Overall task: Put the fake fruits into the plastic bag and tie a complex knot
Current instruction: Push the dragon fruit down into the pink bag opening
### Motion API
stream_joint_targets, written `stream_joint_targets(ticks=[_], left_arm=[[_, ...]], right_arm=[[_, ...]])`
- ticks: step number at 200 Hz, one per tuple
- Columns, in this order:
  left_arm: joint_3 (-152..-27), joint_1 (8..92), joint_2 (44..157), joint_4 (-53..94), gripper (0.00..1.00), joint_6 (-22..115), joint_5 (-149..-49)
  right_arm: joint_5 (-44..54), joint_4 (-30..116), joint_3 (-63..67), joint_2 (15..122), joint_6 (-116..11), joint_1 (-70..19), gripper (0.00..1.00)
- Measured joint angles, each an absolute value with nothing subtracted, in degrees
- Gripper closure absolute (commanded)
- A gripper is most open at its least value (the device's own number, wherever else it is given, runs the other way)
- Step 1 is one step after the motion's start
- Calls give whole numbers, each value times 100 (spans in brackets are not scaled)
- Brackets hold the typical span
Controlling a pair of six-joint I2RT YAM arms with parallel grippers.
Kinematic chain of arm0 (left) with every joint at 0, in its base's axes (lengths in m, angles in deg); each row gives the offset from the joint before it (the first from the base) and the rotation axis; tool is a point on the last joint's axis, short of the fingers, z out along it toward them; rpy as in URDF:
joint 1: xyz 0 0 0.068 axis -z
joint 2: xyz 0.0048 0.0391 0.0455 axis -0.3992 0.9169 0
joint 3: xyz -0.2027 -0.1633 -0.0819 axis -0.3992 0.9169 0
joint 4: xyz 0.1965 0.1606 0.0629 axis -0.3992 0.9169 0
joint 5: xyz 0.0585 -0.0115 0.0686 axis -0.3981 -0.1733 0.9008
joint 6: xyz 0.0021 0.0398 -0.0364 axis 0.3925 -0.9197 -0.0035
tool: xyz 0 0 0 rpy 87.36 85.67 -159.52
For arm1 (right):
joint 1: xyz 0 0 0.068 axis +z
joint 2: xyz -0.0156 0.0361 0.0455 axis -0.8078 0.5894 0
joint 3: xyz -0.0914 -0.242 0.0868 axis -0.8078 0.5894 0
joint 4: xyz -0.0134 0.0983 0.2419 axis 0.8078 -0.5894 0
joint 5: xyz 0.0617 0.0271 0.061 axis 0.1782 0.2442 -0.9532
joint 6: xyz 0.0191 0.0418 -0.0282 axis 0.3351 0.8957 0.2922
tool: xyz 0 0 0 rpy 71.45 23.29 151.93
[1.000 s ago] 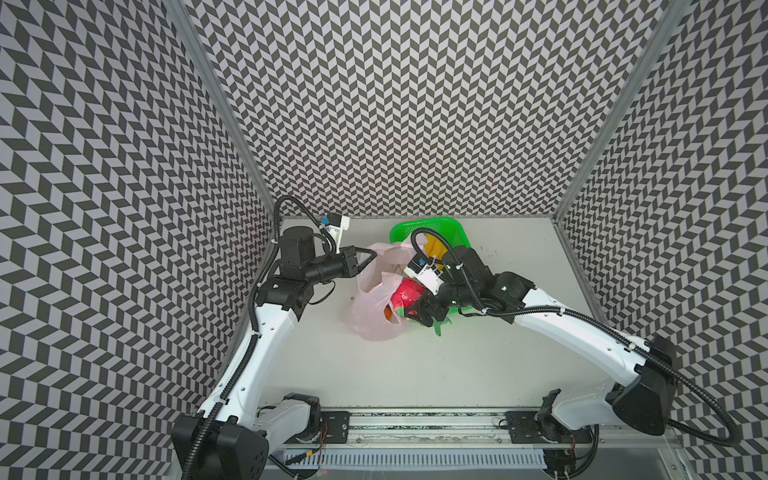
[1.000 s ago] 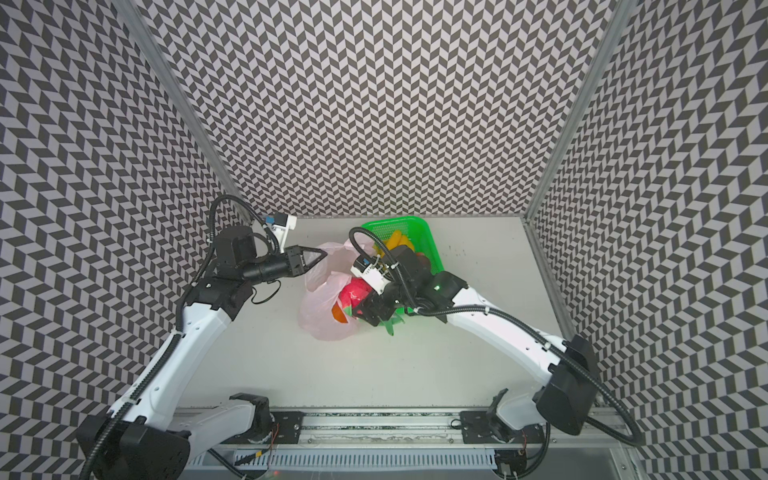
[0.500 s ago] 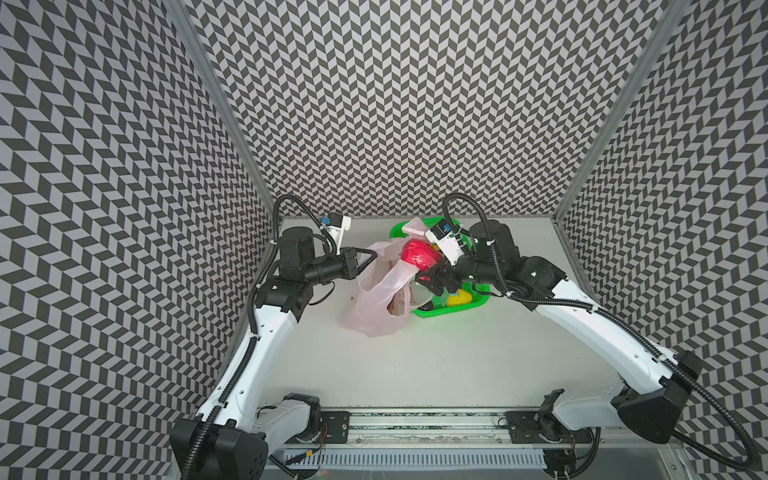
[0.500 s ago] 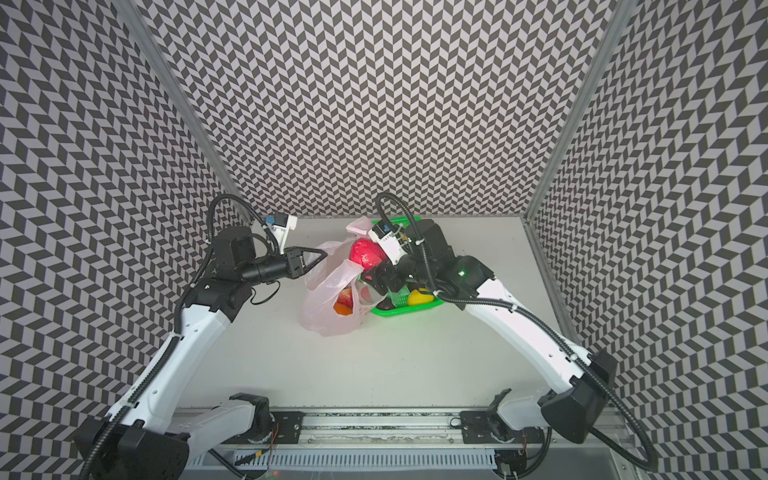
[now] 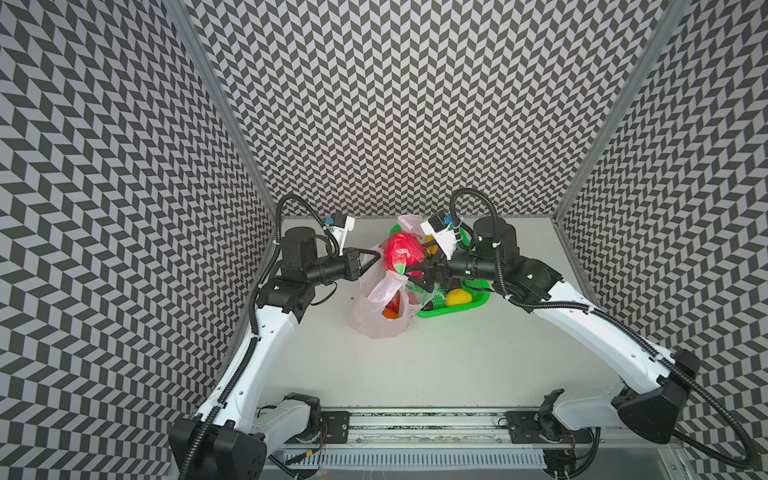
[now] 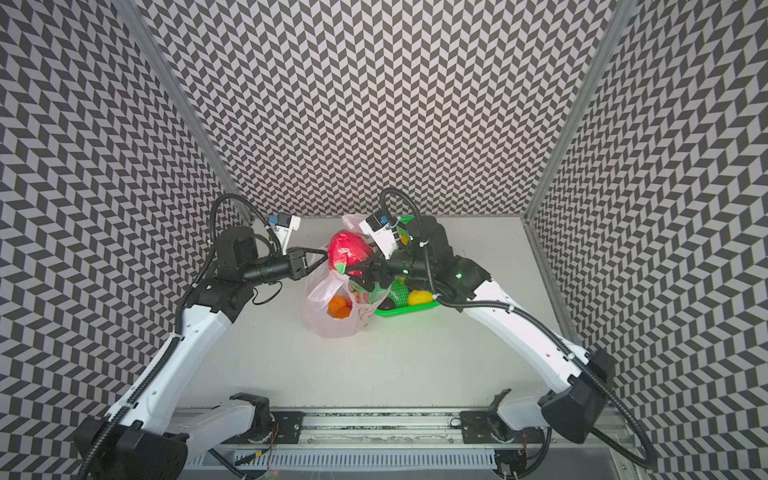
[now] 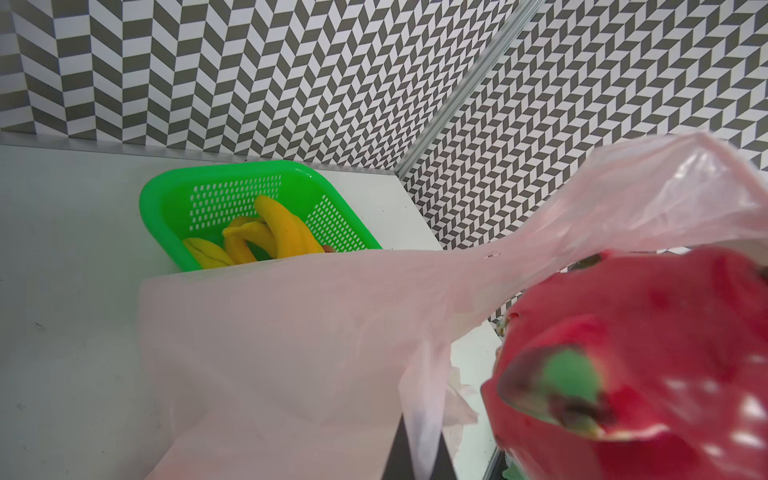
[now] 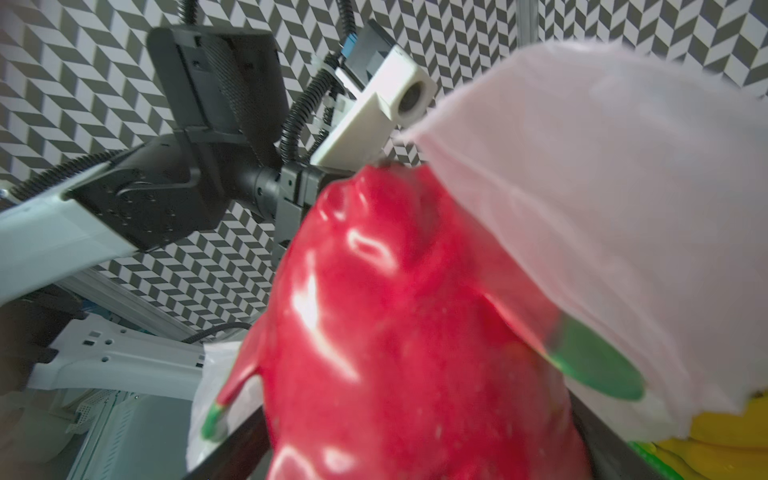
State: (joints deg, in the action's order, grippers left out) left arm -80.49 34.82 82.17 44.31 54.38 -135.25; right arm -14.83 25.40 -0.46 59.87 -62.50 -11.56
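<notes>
Jaws, left: pinched shut on a handle [image 7: 422, 415] of the plastic bag [image 5: 376, 320], held up to keep the mouth open.
Jaws, right: spread wide around the dragon fruit [image 5: 399, 253], poised at that mouth, ready to drop.
Bag: hanging from the left gripper, orange [image 6: 337, 306] already inside.
Basket [image 5: 457, 311]: just beside, bananas [image 7: 286, 232] and lemon [image 5: 458, 297] waiting.

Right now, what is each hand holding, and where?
Left gripper: plastic bag, by a handle strip. Right gripper: dragon fruit, near one end.
</notes>
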Motion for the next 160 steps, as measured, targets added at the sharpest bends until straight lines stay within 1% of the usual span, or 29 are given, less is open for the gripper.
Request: stream_joint_targets(ticks=[23, 53, 126, 160], left_arm=[[-8049, 3506, 8217, 4381, 100, 5508, -13519], [-8043, 3521, 8217, 4337, 100, 5545, -13504], [-8016, 3589, 8217, 4256, 100, 5610, -13473], [-7968, 3582, 8219, 4280, 100, 5746, -13235]], right_arm=[[-1555, 3056, 316, 5989, -6072, -1086, 57], [-1505, 3467, 465, 6002, -6070, -942, 57], [-1345, 5616, 1300, 6092, -6011, -900, 58], [-1341, 6378, 1814, 6153, -6011, -898, 58]])
